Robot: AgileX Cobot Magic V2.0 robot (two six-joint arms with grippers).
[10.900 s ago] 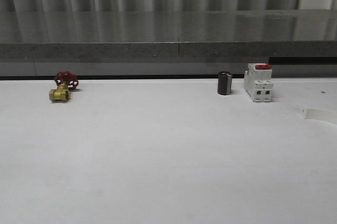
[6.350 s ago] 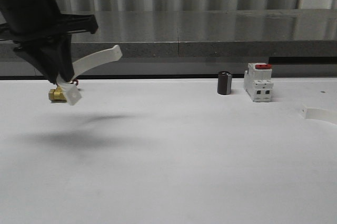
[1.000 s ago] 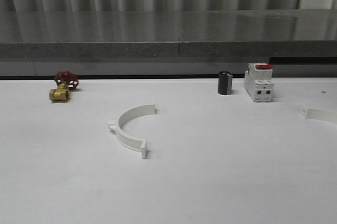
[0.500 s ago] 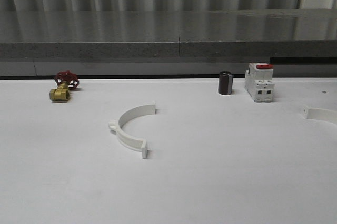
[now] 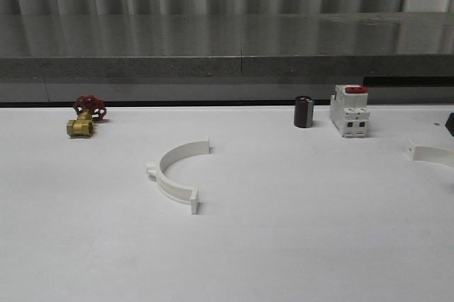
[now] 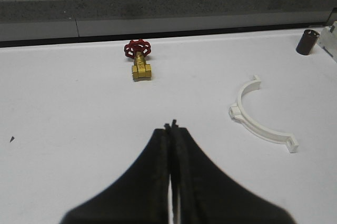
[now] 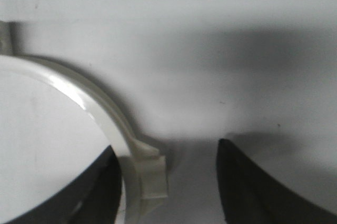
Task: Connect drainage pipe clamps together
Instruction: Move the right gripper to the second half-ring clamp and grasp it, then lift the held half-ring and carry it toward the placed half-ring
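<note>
**Right pincer arrives over the second clamp half**

Since half a second ago, a dark edge of the right arm has entered the front view beside the white plastic half-ring at the far right (image 5: 431, 153); the rest of the scene is unchanged.

On the white desk (image 5: 284, 245), the other white plastic half-ring clamp (image 5: 177, 173) lies flat, its open side facing the right arm. The left pincer (image 6: 171, 129) is clenched and empty, with that clamp ahead of it and off to its right, and the brass valve with a red handwheel (image 6: 140, 62) straight ahead.

The right pincer (image 7: 167, 182) is spread open low over its clamp half. The tab at the middle of the arc's outer side sits between the fingers, close against the left finger (image 7: 100, 192), and the band's long axis curves away ahead of the pincer. The right arm is clearly nearer this piece, so closing on that tab looks like the coming move.
</note>
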